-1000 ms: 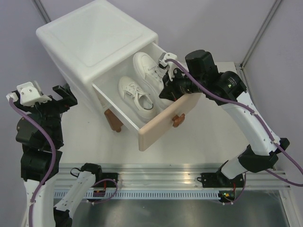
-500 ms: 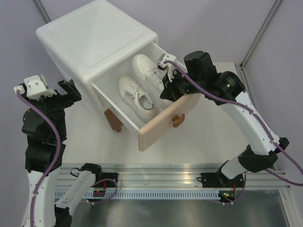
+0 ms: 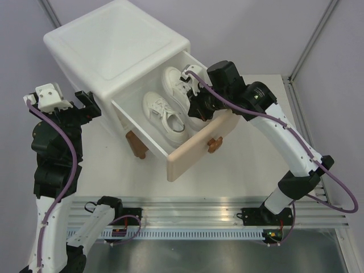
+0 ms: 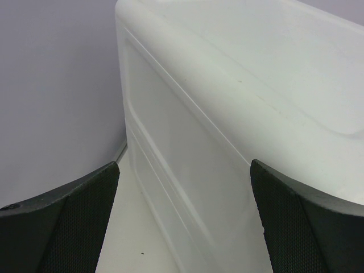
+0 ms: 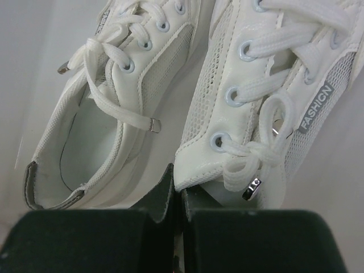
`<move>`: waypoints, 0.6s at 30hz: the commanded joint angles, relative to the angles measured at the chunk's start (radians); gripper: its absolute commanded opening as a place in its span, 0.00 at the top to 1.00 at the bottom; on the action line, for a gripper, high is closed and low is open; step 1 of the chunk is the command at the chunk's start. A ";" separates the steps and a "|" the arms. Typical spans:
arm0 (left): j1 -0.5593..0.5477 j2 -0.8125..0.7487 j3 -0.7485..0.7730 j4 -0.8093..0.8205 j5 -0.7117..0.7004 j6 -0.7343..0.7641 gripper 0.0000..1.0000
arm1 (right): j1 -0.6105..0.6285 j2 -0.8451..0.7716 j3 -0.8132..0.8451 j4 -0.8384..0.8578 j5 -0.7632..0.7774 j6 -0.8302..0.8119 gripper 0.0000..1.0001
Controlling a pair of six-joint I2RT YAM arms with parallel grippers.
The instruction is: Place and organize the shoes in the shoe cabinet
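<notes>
The white shoe cabinet (image 3: 114, 51) stands at the back with its beige-fronted upper drawer (image 3: 199, 149) pulled out. Two white shoes lie side by side in it, one on the left (image 3: 162, 116) and one on the right (image 3: 177, 84). My right gripper (image 3: 196, 108) is down in the drawer, shut, its tips against the heel collar of the right shoe (image 5: 267, 85). The left shoe (image 5: 108, 114) lies beside it, and the right shoe's collar edge is pinched between the jaws of the right gripper (image 5: 181, 196). My left gripper (image 3: 85, 105) hangs open beside the cabinet's left wall (image 4: 227, 114), with the left gripper (image 4: 182, 216) holding nothing.
A brown bear-shaped knob (image 3: 214, 144) sticks out of the drawer front. A brown cabinet foot (image 3: 136, 145) shows under the drawer. The table's front rail (image 3: 199, 219) runs along the near edge, and a grey wall (image 4: 57, 85) is close behind the cabinet.
My right gripper has moved left and deeper into the drawer, staying shut at the right shoe's heel. My left arm has swung in toward the cabinet's side.
</notes>
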 commanded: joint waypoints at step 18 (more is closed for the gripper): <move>-0.006 0.020 0.024 0.017 0.027 0.017 0.00 | 0.097 0.078 0.110 0.048 0.168 -0.060 0.99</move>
